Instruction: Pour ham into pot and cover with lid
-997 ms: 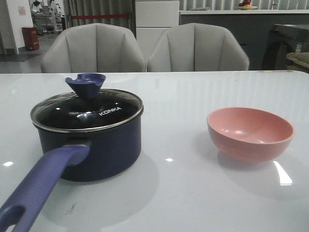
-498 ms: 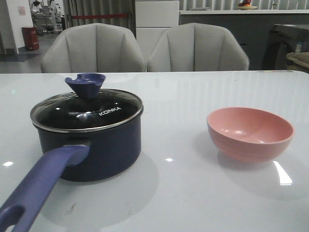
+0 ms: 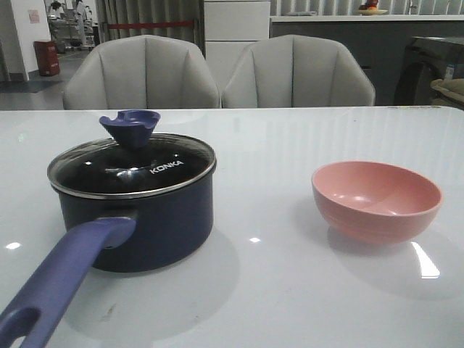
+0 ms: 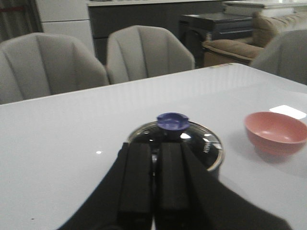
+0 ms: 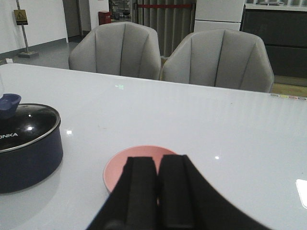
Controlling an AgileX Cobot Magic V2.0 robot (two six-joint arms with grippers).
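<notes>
We find the pot (image 3: 138, 221) standing on the left half of the white table (image 3: 290, 290), its long purple-blue handle (image 3: 61, 286) running toward the near left edge; the glass lid (image 3: 132, 168) sits flat on the pot's rim, closing it, with the flared knob (image 3: 130, 127) upright at its centre and the "KONKA" lettering facing us. We note the pink bowl (image 3: 376, 199) upright on the right half of the table, well apart from the pot; its inside, as far as the front view shows, holds nothing we can make out. We see no ham in any view; the pot's dark interior under the lid cannot be read.

In the left wrist view the left gripper (image 4: 152, 179) has its two black fingers (image 4: 135, 182) pressed together with nothing between them, on the near side of the pot; in the right wrist view the right gripper (image 5: 156, 189) is likewise closed on nothing, on the near side of the bowl. Two grey chairs (image 3: 141, 72) stand beyond the far edge.
</notes>
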